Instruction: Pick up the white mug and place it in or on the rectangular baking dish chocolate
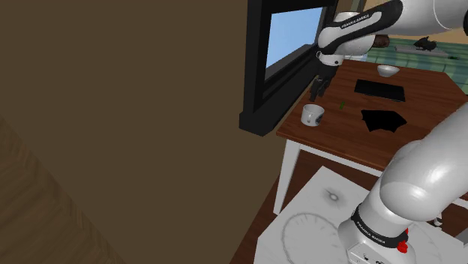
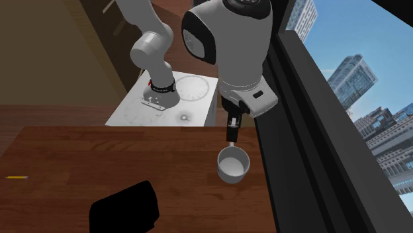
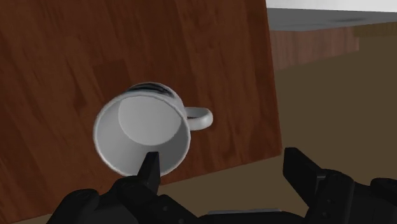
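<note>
Both gripper (image 3: 224, 167) fingers (image 3: 305, 175) stand spread apart over the white mug (image 3: 143, 137), holding nothing

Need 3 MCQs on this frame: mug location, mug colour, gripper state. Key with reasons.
1. Where is the mug? A) on a chair B) on the wooden table, by the window C) on the floor
2. Mug colour? A) red B) white C) green
3. The gripper is: A) shut on the mug B) shut on nothing C) open above the mug
Key: 1B, it stands on the tabletop near the window; 2B, its body reads white; 3C, wrist view shows fingers apart, mug unheld below.
</note>
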Available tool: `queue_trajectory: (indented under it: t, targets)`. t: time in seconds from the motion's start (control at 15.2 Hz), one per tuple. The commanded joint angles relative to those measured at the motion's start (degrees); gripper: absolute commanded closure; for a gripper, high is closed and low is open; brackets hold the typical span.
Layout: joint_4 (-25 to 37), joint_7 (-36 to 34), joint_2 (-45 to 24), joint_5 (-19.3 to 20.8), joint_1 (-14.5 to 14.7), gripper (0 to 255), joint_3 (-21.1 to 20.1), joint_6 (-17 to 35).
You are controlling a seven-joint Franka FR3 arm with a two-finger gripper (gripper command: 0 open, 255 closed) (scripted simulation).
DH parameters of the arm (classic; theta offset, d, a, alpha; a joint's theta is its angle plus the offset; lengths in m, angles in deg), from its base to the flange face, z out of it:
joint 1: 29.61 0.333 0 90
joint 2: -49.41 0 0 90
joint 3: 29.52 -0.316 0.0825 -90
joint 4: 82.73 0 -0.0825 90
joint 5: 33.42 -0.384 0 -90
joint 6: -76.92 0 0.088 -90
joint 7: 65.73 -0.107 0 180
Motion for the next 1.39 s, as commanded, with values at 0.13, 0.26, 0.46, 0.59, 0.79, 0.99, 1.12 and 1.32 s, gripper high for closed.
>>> queue_trajectory:
  t: [0.13,0.26,0.46,0.59,0.79,0.99,1.12,1.32]
  targets:
    - [4.75,7.84,-9.73,-5.45,-0.08,0,4.07,2.21]
    - [7.61,12.07,-15.01,-9.0,-0.9,0,5.38,2.73]
    - [12.51,18.1,-23.09,-14.52,-3.54,0,5.89,2.81]
    - [16.02,21.44,-28.11,-17.71,-5.94,0,5.43,2.48]
    - [14.97,22.11,-29.25,-18.75,-6.38,0,4.8,4.39]
    - [14.04,22.89,-30.53,-19.95,-6.7,0,4.29,6.24]
    - [13.6,23.3,-31.22,-20.58,-6.95,0,3.93,7.2]
    - [13.6,23.24,-31.17,-20.49,-7.12,0,3.74,7.22]
